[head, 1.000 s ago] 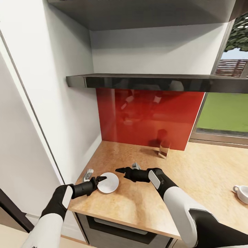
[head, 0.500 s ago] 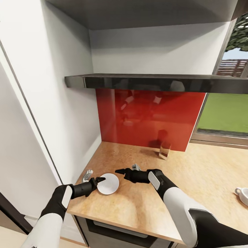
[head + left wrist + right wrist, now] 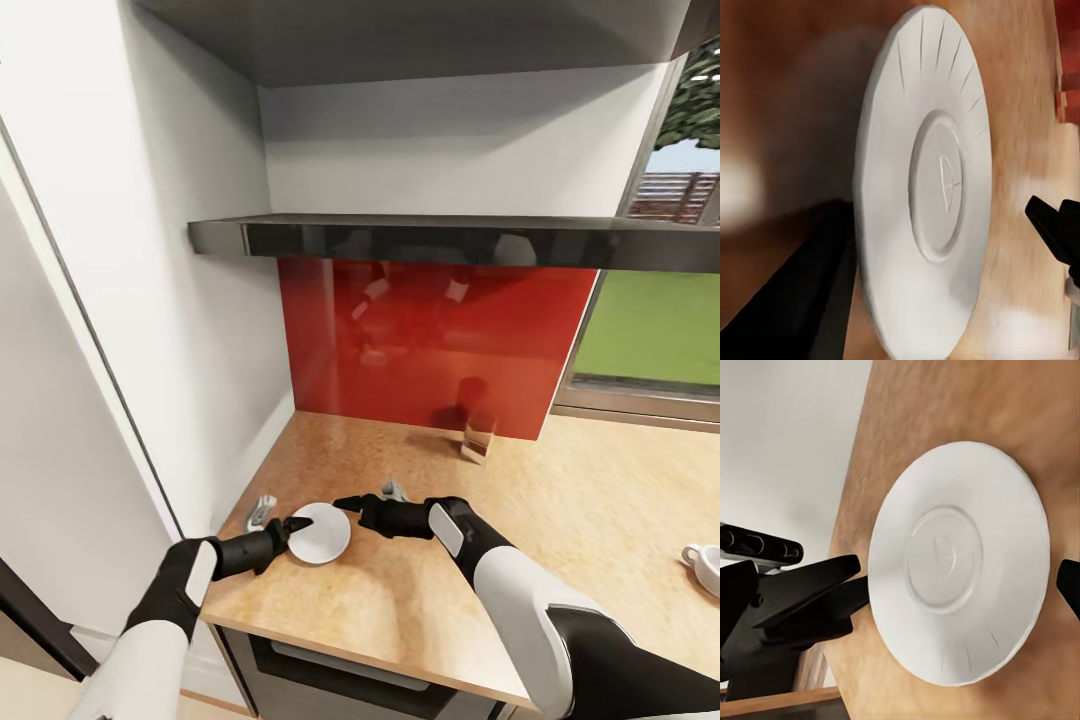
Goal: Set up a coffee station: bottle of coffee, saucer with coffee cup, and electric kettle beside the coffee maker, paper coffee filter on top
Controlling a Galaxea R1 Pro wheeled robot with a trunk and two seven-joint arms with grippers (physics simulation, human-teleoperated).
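Lower left of the head view: the left gripper reaches in from the frame's bottom-left corner, its dark fingers closed on the near-left rim of the saucer. The white saucer is held up in the lower centre of the frame, above the wood-grain countertop close to its front-left corner. In the left wrist view the saucer is seen almost edge-on (radial grooves and a recessed centre ring are visible), with one dark finger pressed against its rim; the second finger is hidden behind the plate. The right wrist view shows the same saucer with the left gripper pinching its edge.

Centre of the head view: the right gripper points leftward over the saucer's far rim, its tips just above or at the rim; contact and jaw opening cannot be told. A small grey metal object lies just behind it, and another sits at the counter's left edge.

Upper centre: a red glossy backsplash under a dark shelf. A small glass jar stands at the foot of the backsplash.

Far right edge, lower part: a white coffee cup, partly cut off by the frame, well apart from the saucer.
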